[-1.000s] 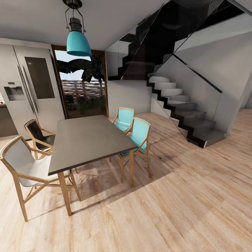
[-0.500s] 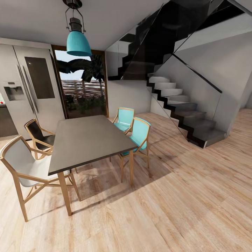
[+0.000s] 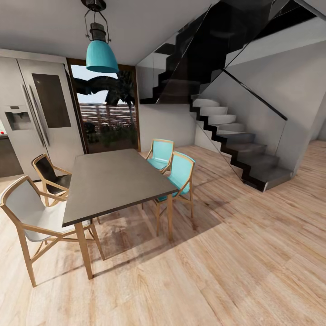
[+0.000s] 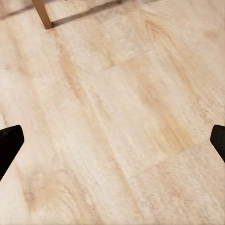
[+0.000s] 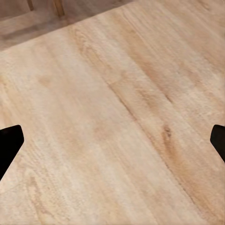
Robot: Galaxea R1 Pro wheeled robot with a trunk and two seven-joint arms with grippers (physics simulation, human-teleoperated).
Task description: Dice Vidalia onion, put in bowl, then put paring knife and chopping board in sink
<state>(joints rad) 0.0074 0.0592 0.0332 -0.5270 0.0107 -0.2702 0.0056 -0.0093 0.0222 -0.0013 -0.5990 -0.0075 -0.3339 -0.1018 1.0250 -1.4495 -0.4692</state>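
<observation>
Onion and sink are not in sight; you face the table (image 3: 117, 179) and stairs (image 3: 235, 140). Nothing has changed, so no progress. Left gripper (image 4: 112, 140) and right gripper (image 5: 112, 140) hang wide apart, empty, over the floor (image 3: 253, 253).

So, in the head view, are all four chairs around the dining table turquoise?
No: only two chairs at the dining table are turquoise; one chair is black and one is white.

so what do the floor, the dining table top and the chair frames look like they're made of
Floor: pale wood planks, grain and seams visible, matte. Dining table top: smooth dark grey slab, material unclear, perhaps stone or laminate. Chair frames: light wood, going by the colour.
</observation>
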